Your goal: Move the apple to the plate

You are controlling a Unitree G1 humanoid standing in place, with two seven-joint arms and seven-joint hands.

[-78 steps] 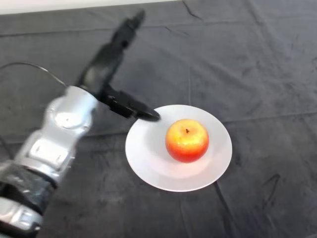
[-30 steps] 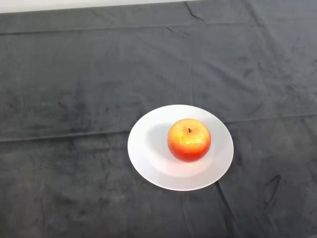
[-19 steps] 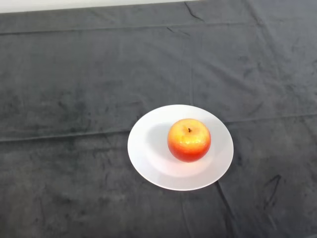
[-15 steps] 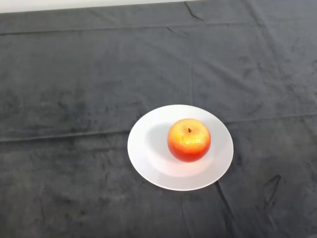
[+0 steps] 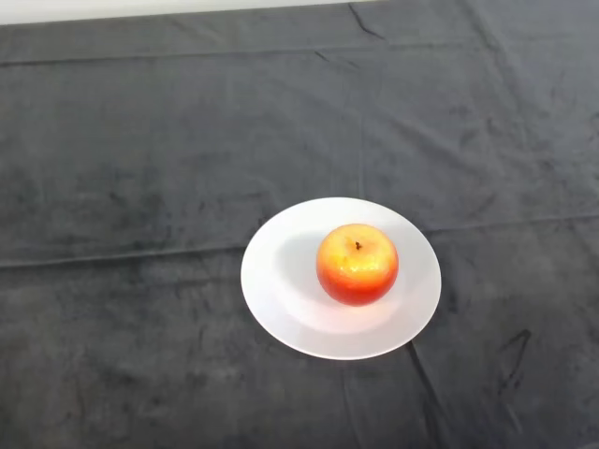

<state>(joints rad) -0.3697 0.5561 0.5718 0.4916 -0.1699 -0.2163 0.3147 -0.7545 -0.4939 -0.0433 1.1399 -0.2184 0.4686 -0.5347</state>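
A red and yellow apple [image 5: 357, 263] stands upright, stem up, on a round white plate [image 5: 281, 281]. The apple sits a little right of the plate's middle. The plate lies on the dark cloth, right of the view's centre and toward the near side.
The dark cloth [image 5: 140, 159] covers the whole table, with creases running across it. A pale strip [image 5: 140, 7] shows along the far edge at the top left.
The left arm and hand, beside the plate's left rim 2.6 s ago, have left the view. The apple and plate have stayed in place over the last second.
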